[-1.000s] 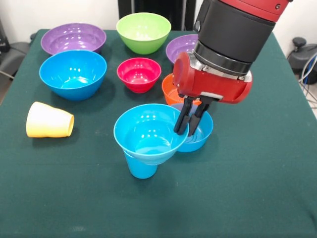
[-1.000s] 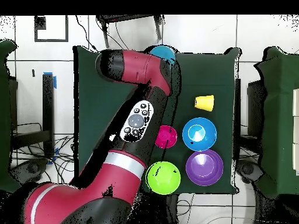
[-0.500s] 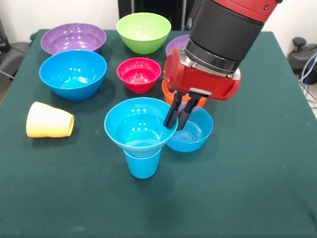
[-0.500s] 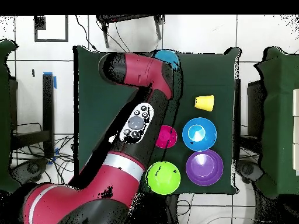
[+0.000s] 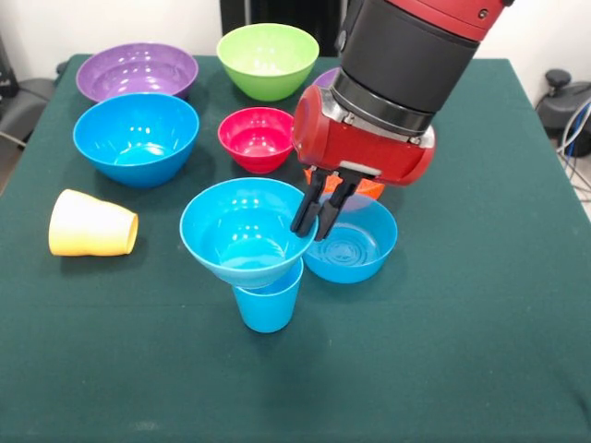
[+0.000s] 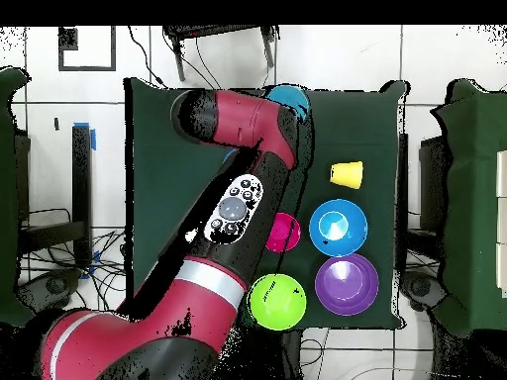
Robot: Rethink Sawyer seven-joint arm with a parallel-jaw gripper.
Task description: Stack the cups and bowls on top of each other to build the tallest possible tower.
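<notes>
In the front view my gripper [image 5: 312, 224] is shut on the right rim of a mid-size blue bowl [image 5: 242, 231]. The bowl hangs over the mouth of the upright sky-blue cup [image 5: 268, 303], shifted a little left of it. I cannot tell whether its base still touches the cup. A smaller blue bowl [image 5: 351, 249] sits on the cloth just right of the cup. The pale yellow cup [image 5: 90, 224] lies on its side at the left. In the overhead view the arm [image 6: 233, 208] hides the gripper, and the held bowl [image 6: 287, 98] peeks out beside it.
A large blue bowl [image 5: 136, 137], a pink-red bowl [image 5: 259, 137], a purple bowl [image 5: 137, 71] and a lime green bowl [image 5: 268, 58] stand behind. An orange bowl [image 5: 374, 188] and a second purple bowl [image 5: 323, 79] are mostly hidden by the arm. The green cloth [image 5: 443, 351] covers the table.
My gripper has moved left with the blue bowl in it. The bowl now sits further left over the blue cup, and more of the cup shows.
</notes>
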